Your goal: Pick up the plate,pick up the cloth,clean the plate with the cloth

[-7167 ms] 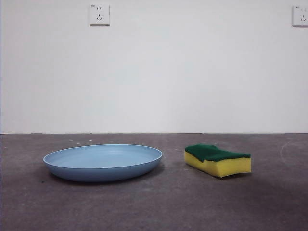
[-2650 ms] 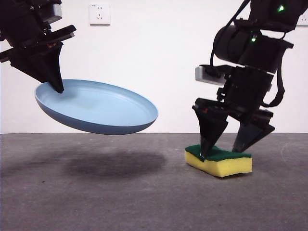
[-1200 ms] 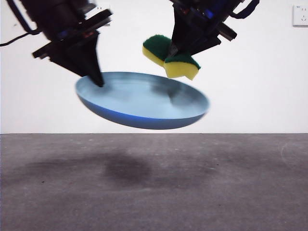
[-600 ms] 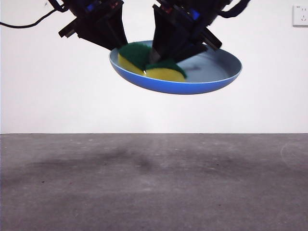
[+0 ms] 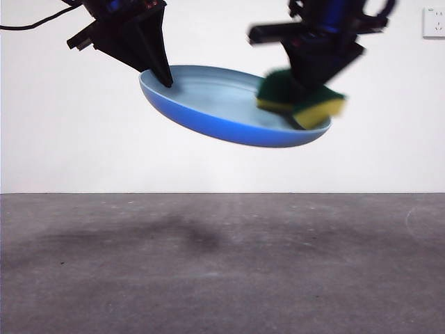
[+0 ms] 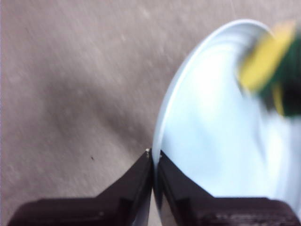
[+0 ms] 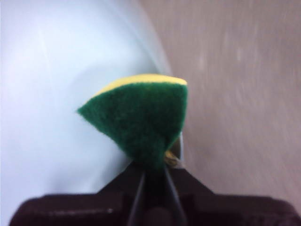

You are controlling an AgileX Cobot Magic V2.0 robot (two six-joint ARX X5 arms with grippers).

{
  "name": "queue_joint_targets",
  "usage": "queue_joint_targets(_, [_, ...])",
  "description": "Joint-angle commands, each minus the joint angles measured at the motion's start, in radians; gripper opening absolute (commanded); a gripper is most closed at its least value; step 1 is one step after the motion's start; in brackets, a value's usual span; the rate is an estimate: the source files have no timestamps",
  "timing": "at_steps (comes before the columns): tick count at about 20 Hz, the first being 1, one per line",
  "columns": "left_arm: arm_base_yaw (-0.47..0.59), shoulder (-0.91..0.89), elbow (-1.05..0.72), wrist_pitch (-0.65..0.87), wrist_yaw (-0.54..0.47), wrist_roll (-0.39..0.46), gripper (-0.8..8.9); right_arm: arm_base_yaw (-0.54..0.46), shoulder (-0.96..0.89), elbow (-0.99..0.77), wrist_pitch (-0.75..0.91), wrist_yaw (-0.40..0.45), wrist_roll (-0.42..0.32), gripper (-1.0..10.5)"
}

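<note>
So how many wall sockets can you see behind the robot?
1. A wall socket sits at the top right corner of the front view, cut off by the edge. Others may be hidden behind the dark arms.

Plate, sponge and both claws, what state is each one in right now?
Plate: lifted off the table, tilted, held by its rim.
Sponge: squeezed and folded, at the plate's far rim.
Left claw: shut on the plate's rim.
Right claw: shut on the sponge.
</note>
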Motion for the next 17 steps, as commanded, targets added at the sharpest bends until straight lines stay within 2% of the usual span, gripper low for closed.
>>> queue_joint_targets(1, [-0.024, -0.004, 0.007, 0.005, 0.031, 0.019, -0.09, -0.002, 0.007, -0.008, 0.129, -0.146, -0.009, -0.2])
queue_joint_targets(4, [-0.024, -0.004, 0.007, 0.016, 0.031, 0.018, -0.09, -0.002, 0.014, -0.008, 0.161, -0.388, 0.011, -0.2])
queue_joint_targets(6, [-0.023, -0.004, 0.007, 0.039, 0.03, 0.013, -0.09, 0.003, 0.022, -0.008, 0.143, -0.504, 0.05, -0.2])
queue_joint_targets(9, [-0.009, -0.006, 0.012, 0.065, 0.03, 0.005, -0.08, 0.013, 0.029, -0.008, 0.055, -0.586, 0.06, -0.2])
queue_joint_targets(11, [0.001, -0.006, 0.023, 0.068, 0.03, -0.005, -0.09, 0.018, 0.029, -0.008, -0.056, -0.575, 0.047, -0.2])
queue_joint_targets(12, [0.001, -0.006, 0.025, 0.068, 0.031, -0.005, -0.09, 0.018, 0.029, -0.008, -0.111, -0.538, 0.034, -0.2])
queue_joint_targets(13, [0.001, -0.006, 0.025, 0.064, 0.031, -0.005, -0.09, 0.018, 0.029, -0.008, -0.173, -0.444, 0.028, -0.2])
queue_joint_targets(16, [0.003, -0.007, 0.025, 0.023, 0.032, -0.003, -0.09, 0.016, 0.027, -0.008, -0.233, -0.039, 0.028, -0.2])
queue_joint_targets(17, [0.003, -0.007, 0.025, 0.014, 0.035, -0.003, -0.09, 0.016, 0.027, -0.008, -0.207, 0.064, 0.029, -0.2])
